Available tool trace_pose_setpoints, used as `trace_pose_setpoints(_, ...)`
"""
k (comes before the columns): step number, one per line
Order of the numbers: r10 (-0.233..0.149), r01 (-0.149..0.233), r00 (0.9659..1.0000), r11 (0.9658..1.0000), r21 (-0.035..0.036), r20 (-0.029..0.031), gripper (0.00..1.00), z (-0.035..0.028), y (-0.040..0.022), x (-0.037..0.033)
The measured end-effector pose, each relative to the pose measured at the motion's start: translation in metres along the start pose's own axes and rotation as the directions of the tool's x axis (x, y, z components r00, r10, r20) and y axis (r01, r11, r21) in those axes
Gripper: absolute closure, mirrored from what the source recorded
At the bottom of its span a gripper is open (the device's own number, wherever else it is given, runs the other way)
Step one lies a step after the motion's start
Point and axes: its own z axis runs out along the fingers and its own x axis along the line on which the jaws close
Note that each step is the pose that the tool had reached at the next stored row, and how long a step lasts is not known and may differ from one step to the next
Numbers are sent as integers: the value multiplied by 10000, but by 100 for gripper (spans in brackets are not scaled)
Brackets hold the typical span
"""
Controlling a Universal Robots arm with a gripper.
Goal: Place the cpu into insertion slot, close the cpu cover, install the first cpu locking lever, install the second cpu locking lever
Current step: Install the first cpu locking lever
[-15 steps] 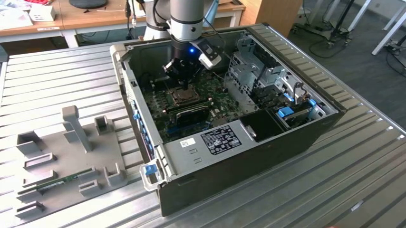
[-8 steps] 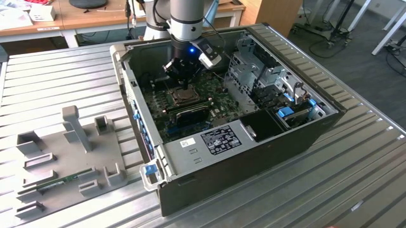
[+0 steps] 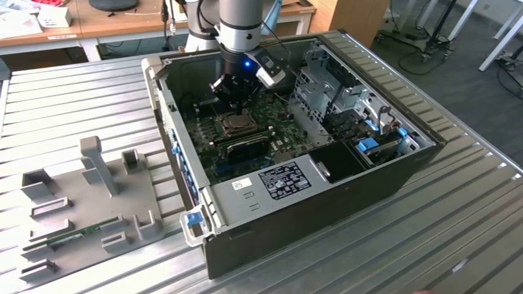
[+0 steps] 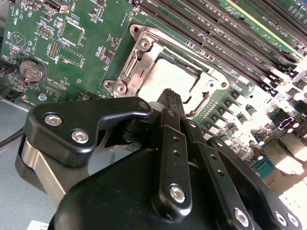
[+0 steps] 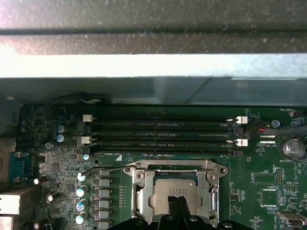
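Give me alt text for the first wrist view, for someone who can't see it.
The pincer, fingertips together, hangs just over the cpu, which lies flat inside the silvery cpu cover. Beyond it, long black memory slots run across the green circuit board, with the case's pale metal wall behind.

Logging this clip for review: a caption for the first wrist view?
Shut gripper over the cpu, cpu cover lying flat around it, memory slots alongside.
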Motion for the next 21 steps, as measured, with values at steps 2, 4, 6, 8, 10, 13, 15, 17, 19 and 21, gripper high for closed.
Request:
trace_pose_setpoints(2,0,0,10000,10000,0,0,89,0,0,0)
trace_pose_setpoints(4,0,0,10000,10000,0,0,89,0,0,0)
trace_pose_setpoints(6,0,0,10000,10000,0,1,89,0,0,0)
trace_pose_setpoints(8,0,0,10000,10000,0,1,89,-1,0,3)
trace_pose_setpoints(10,0,0,10000,10000,2,6,89,-1,0,27)
trace_pose_setpoints(13,0,0,10000,10000,2,14,89,1,0,79)
trace_pose_setpoints(15,1,-1,10000,10000,1,17,89,2,0,110)
trace_pose_setpoints(17,0,0,10000,10000,0,17,89,3,0,138)
trace_pose_setpoints(19,0,0,10000,10000,2,16,89,3,0,146)
trace_pose_setpoints(21,0,0,10000,10000,2,16,89,2,0,169)
